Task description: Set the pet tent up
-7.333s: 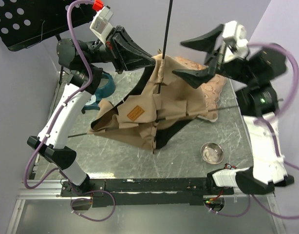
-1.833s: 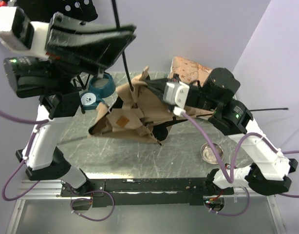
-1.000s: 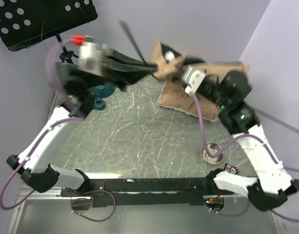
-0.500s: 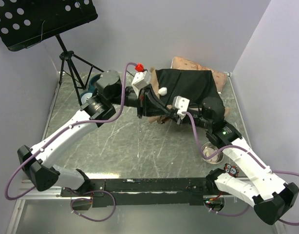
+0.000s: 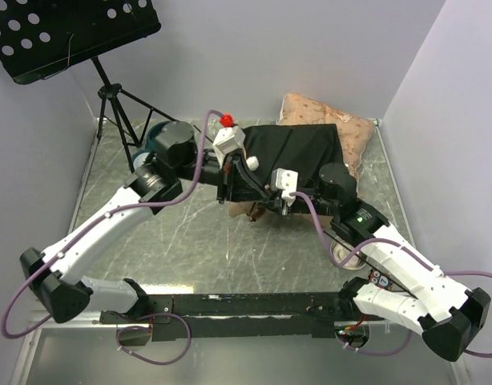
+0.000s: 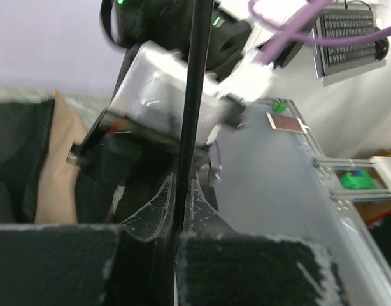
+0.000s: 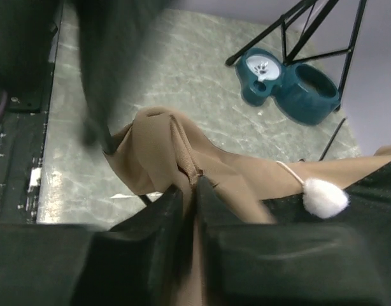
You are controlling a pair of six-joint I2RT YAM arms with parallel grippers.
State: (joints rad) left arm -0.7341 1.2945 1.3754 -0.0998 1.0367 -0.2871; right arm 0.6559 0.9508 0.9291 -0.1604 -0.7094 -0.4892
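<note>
Lying collapsed, black base panel point(image 5: 306, 144) up, the pet tent point(image 5: 288, 164) sits at about one o'clock from the middle of the table point(image 5: 190, 241), beside the plush cushion point(image 5: 346, 128). The left gripper point(image 6: 181, 210) is pinched tight on a thin black pole point(image 6: 197, 95); the right gripper point(image 7: 190, 197), jaws nearly together, nips a tan seam point(image 7: 183, 150). Nothing stands yet, so I judge most of the raising is left.

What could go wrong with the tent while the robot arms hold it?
The left gripper pinches a thin black pole, which might slide through or bend. The right gripper grips just a small fold of the pet tent fabric, so it could slip free. The two grippers sit close together, so they might bump, and the string on the pom-pom could snag.
</note>
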